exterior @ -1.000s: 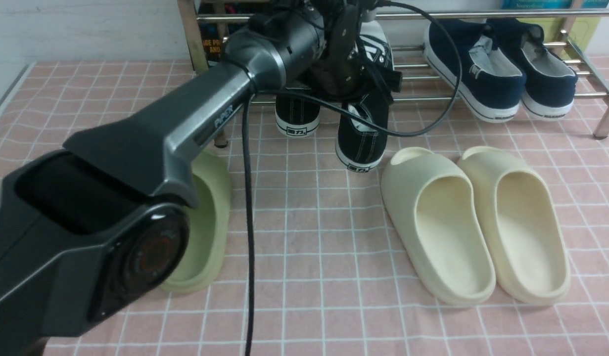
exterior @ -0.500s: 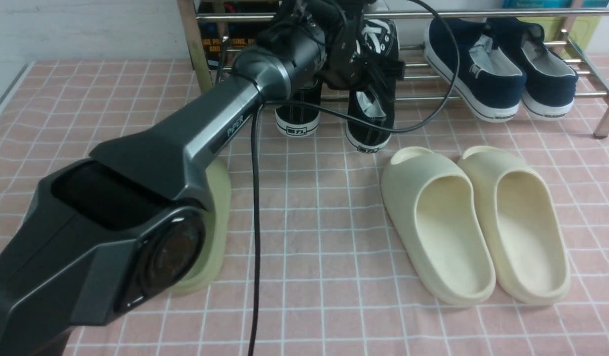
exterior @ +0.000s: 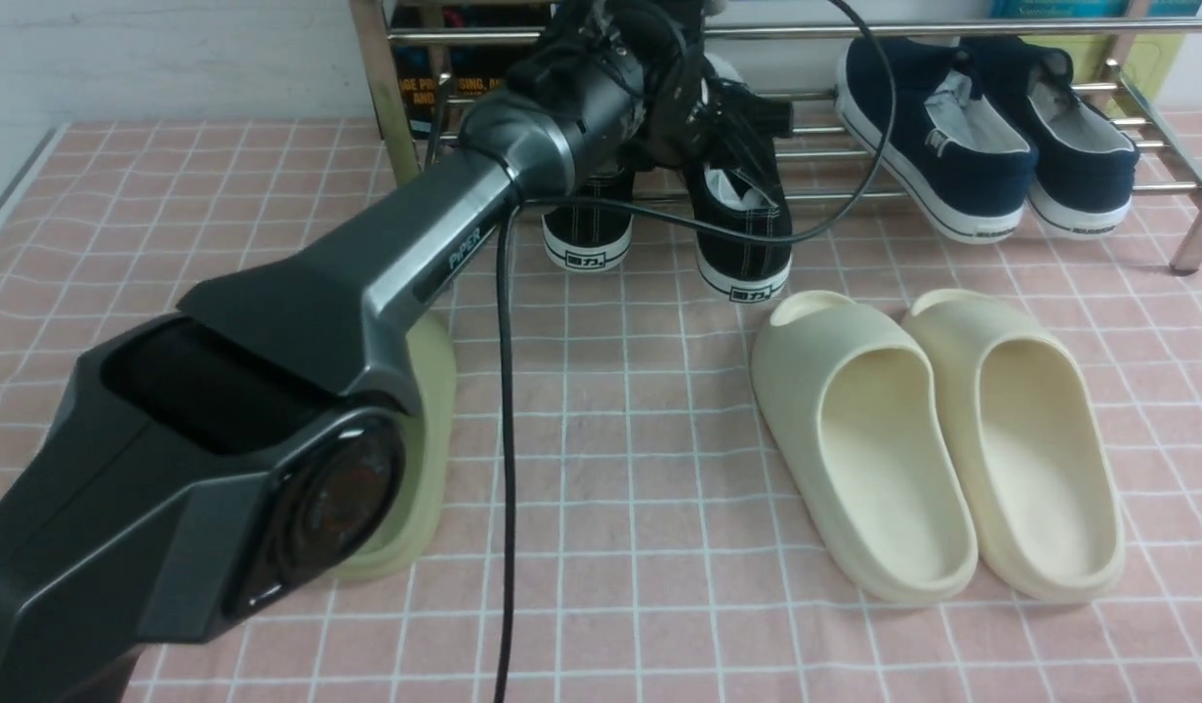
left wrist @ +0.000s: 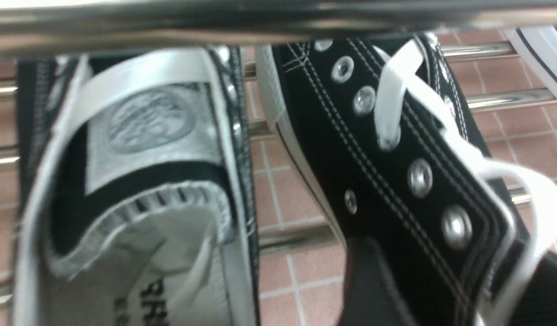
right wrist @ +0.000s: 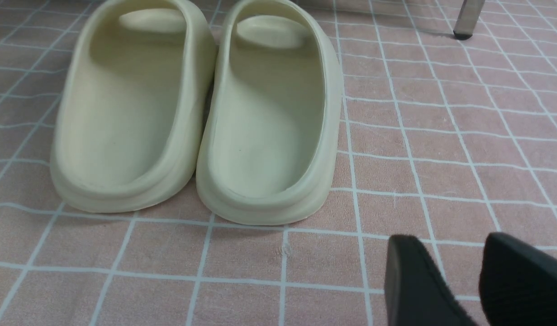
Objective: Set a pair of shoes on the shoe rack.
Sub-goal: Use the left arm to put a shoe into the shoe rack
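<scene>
The pair of shoes (exterior: 588, 227) is lying side by side at the left end of the shoe rack (exterior: 376, 88). Their toes are pointing at the wall and their heels are overhanging the front bar. I cannot tell whether either heel is touching the checked cloth (exterior: 659, 488).

1 second ago the second sneaker (exterior: 747, 249) was hanging tilted from the left gripper (left wrist: 459, 271), already partly over the rack, with its heel well out over the cloth. Half a second ago it was being carried in over the bars. Now it is sitting just beside its partner, heel settling a little lower and further right.

In the left wrist view, the left gripper's 2 fingers (left wrist: 373, 280) are standing apart on either side of the sneaker's laced flank. It appears to be letting go rather than clamping.

The right gripper (right wrist: 459, 280) is hovering over the cloth near the cream slides (right wrist: 192, 113), spread and empty.

By my reading the placing is finishing and both sneakers are sharing the rack with the navy slip-ons (exterior: 981, 146). What is left is gripping the skewed sneaker again to straighten it, then drawing the left arm back cleanly. The loose white laces beside its fingers are looking like the likeliest snag.
</scene>
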You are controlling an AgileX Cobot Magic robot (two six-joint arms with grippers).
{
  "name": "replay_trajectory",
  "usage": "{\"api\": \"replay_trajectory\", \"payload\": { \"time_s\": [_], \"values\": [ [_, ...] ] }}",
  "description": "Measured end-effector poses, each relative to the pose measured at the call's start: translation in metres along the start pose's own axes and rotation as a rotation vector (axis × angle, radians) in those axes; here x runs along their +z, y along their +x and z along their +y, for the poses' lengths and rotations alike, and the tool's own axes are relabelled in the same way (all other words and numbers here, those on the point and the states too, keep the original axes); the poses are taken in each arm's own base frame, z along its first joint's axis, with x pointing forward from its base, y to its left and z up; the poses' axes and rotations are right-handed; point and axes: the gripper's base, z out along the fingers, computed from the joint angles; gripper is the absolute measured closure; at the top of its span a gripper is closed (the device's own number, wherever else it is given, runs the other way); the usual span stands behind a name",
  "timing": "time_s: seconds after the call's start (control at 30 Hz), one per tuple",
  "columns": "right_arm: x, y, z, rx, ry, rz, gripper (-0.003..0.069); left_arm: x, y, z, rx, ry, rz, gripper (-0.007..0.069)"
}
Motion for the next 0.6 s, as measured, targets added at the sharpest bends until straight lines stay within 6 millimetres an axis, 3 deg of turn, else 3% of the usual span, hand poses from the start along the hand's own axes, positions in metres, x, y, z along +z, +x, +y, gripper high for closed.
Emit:
{"api": "replay_trajectory", "payload": {
  "time_s": [0.17,0.23,0.33,0.4,0.47,0.5,0.6],
  "values": [
    [0.0,0.0,0.0,0.0,0.0,0.0,0.042,-0.045,-0.019,-0.007,-0.004,0.049,0.086,0.0188],
    [0.0,0.0,0.0,0.0,0.0,0.0,0.042,-0.054,-0.021,-0.009,0.007,0.073,0.109,0.0193],
    [0.0,0.0,0.0,0.0,0.0,0.0,0.042,-0.071,-0.017,-0.015,0.073,0.145,0.236,0.025],
    [0.0,0.0,0.0,0.0,0.0,0.0,0.042,-0.074,-0.01,-0.018,0.09,0.189,0.309,0.0303],
    [0.0,0.0,0.0,0.0,0.0,0.0,0.042,-0.074,0.004,-0.025,0.144,0.249,0.427,0.0415],
    [0.0,0.0,0.0,0.0,0.0,0.0,0.042,-0.074,0.005,-0.026,0.144,0.252,0.434,0.0424],
    [0.0,0.0,0.0,0.0,0.0,0.0,0.042,-0.062,0.024,-0.039,0.233,0.292,0.485,0.0575]
  ]
}}
